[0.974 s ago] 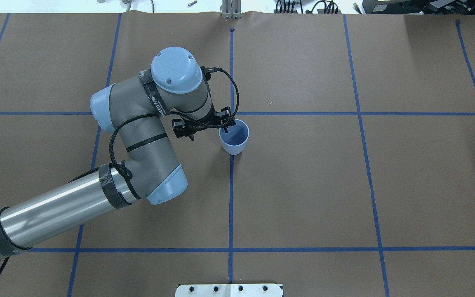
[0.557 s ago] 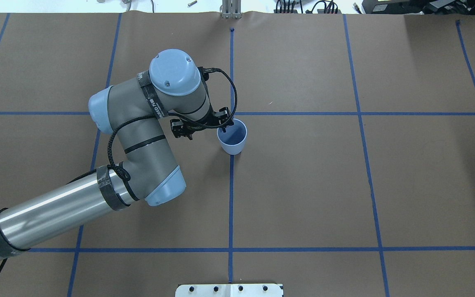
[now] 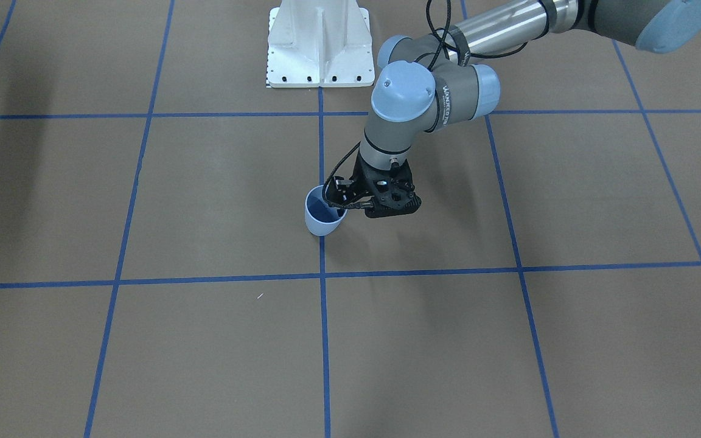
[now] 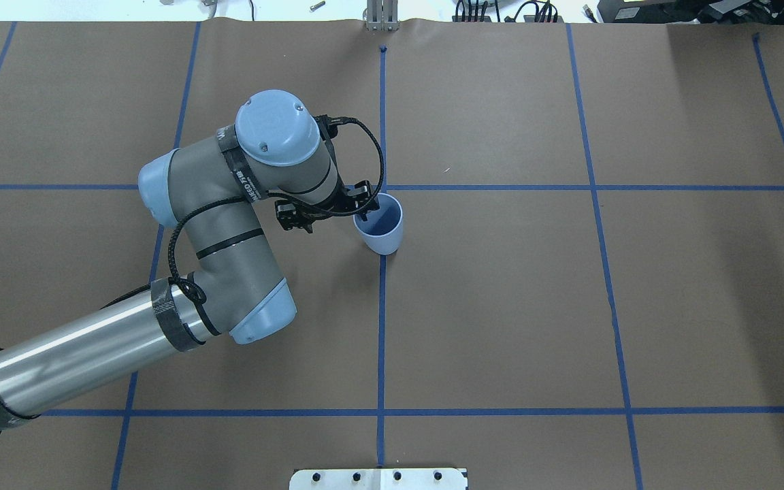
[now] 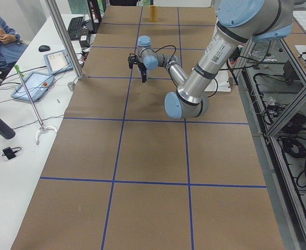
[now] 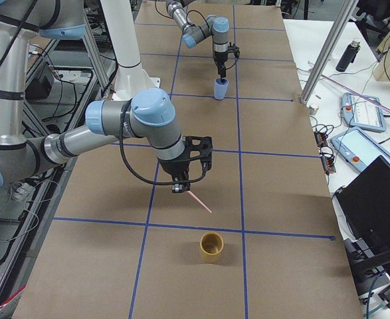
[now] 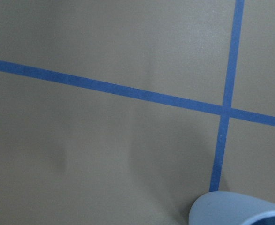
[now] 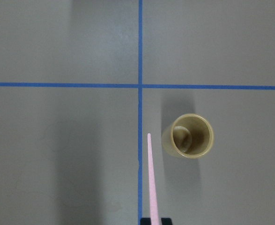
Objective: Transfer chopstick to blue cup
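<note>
1. Left gripper: fingers hang open at the blue cup's rim, one inside.
2. Right gripper: fingers clamp the chopstick, aloft beside a tan cup, well apart from the blue cup.
3. Step, we judge: carry underway. Next, we must line the chopstick's tip up over the blue cup's mouth.

**Cup Clipped, Chopstick End Unseen**

In the left wrist view the bottom edge cuts the blue cup, leaving only part of its rim. The chopstick runs off the right wrist view's bottom edge, its gripped end unseen. From overhead, the left arm covers most of the left gripper.
</note>
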Controlling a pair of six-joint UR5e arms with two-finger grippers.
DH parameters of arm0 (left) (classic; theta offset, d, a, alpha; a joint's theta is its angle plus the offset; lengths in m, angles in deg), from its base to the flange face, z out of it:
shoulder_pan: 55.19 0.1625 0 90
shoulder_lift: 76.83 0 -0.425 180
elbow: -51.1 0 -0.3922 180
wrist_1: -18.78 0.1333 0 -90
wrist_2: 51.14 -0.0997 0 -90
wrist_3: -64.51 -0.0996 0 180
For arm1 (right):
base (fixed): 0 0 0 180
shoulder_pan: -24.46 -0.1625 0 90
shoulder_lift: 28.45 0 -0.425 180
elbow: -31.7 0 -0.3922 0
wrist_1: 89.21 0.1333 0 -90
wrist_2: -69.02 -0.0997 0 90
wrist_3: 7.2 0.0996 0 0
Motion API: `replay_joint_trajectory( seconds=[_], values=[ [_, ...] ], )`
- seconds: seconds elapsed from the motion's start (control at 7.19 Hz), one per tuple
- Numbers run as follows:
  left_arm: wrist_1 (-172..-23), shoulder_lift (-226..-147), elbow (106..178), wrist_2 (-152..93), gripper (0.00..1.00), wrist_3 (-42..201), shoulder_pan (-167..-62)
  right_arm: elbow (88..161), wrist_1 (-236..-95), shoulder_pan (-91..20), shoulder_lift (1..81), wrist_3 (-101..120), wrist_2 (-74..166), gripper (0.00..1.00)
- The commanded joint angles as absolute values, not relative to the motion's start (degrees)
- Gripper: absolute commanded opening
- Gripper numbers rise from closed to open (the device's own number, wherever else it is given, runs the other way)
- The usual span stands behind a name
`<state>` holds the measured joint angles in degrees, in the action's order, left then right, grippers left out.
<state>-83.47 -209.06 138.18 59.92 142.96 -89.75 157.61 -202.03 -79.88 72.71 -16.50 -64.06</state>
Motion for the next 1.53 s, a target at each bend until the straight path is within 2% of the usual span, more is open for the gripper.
replay_joint_trajectory(
  seconds=[0.0, 0.28, 0.56, 0.7, 0.97, 1.11, 1.39],
  values=[
    [-83.8, -204.65, 144.07, 60.47, 0.98, 142.47, -91.04, 158.61, -211.35, -73.05, 62.65, -8.94, -65.88, 0.0],
    [-83.71, -200.44, 147.93, 68.08, 0.98, 138.89, -97.51, 158.53, -211.29, -62.96, 53.43, 9.84, -68.62, 0.0],
    [-83.71, -191.84, 153.65, 75.03, 0.98, 129.86, -105.25, 158.35, -210.94, -50.58, 42.71, 31.26, -69.06, 0.0],
    [-83.79, -189.36, 153.85, 78.37, 0.98, 125.72, -109.03, 158.26, -209.29, -43.55, 37.34, 42.43, -68.8, 0.0],
    [-83.88, -184.61, 154.2, 82.78, 0.98, 116.67, -114.93, 152.84, -193.81, -31.24, 29.5, 69.66, -65.14, 0.0],
    [-83.88, -183.46, 154.11, 83.32, 0.98, 114.19, -116.26, 150.55, -187.45, -25.52, 27.29, 77.27, -60.49, 0.0],
    [-83.97, -183.18, 154.03, 83.24, 0.98, 113.55, -116.45, 147.55, -186.77, -21.87, 22.28, 81.21, -58.43, 0.0]
  ],
)
